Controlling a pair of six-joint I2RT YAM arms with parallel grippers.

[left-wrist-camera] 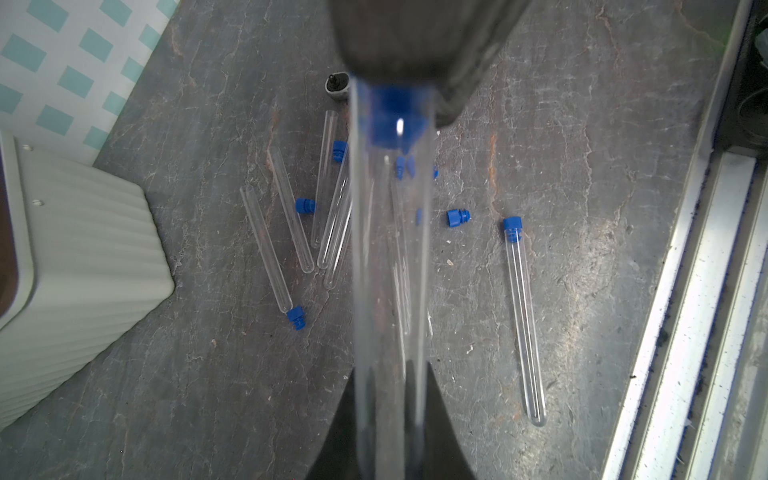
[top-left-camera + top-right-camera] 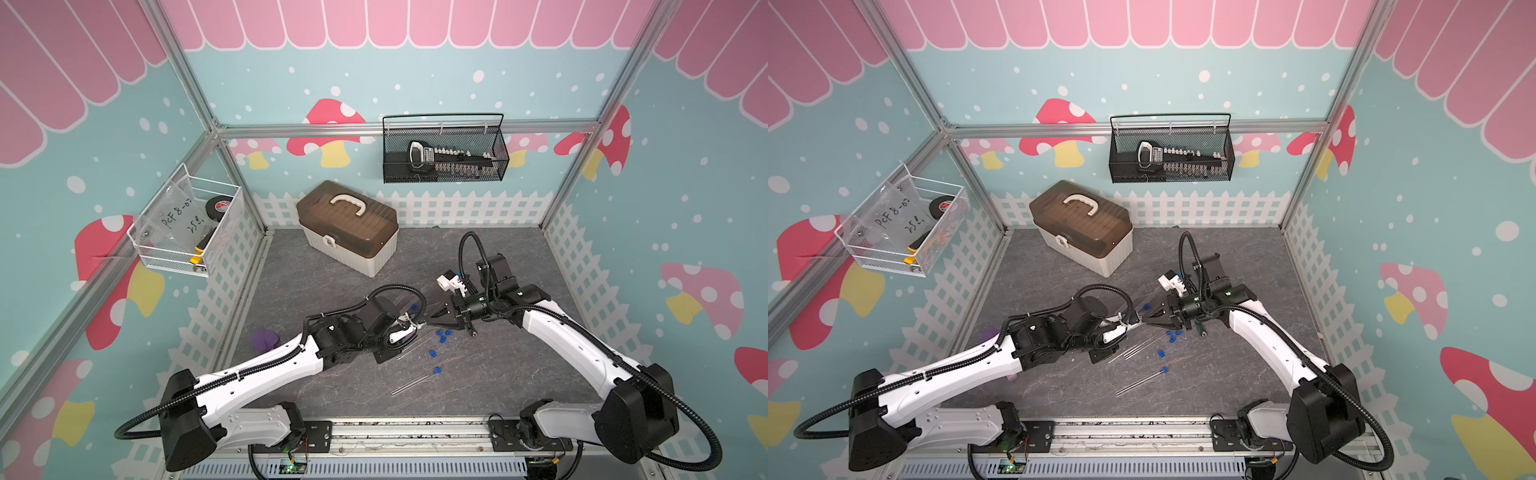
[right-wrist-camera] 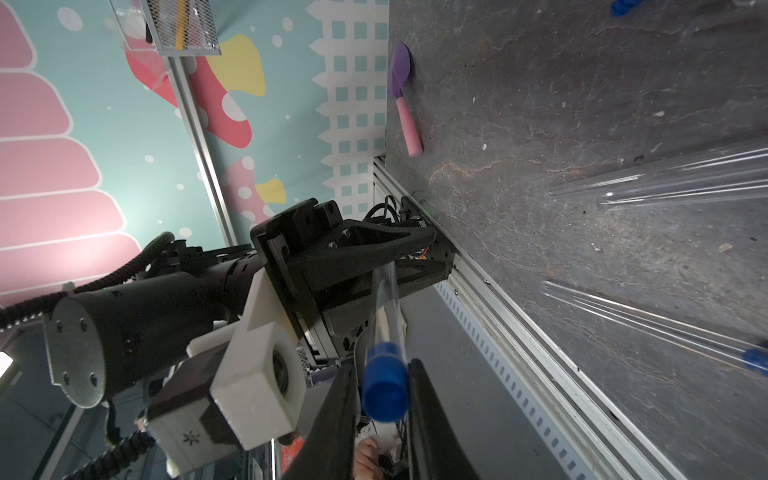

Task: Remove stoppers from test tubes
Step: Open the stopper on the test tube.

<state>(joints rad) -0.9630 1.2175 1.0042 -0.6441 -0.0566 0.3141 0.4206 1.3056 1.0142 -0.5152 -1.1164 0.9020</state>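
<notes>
Overall, the grey counter (image 2: 511, 386) forms the floor of the enclosure. A cream toolbox (image 2: 347, 232) with a brown lid stands at its far side, left of centre. The left arm (image 2: 257, 370) and right arm (image 2: 582, 345) reach inward, and their tips meet above the middle of the counter. A purple toy shovel (image 3: 401, 66) with a pink handle lies at the counter's left edge.

The left hand (image 1: 390, 370) is clamped on a clear test tube (image 1: 386, 257), gripping it well back from its stoppered end. The tube is held clear of the counter and spans the gap between the two hands. The right hand (image 3: 384, 365) is closing on the blue stopper (image 3: 384, 390) at the tube's mouth, one finger on either side. The stopper sits in the mouth of the tube.

On the counter beneath the hands, at least six uncapped tubes (image 1: 291, 216) lie bunched together, some touching along their length. A capped tube (image 1: 524, 324) lies alone, well apart from the bunch and nearer the robot's base, with its own stopper (image 1: 513, 229) in its mouth.

Loose stoppers (image 1: 458, 218) are scattered around the bunch: one between two of the tubes, one just beside the open end of another, one touching the end of the outermost tube. Several more lie close together near the right hand; their count cannot be told.
</notes>
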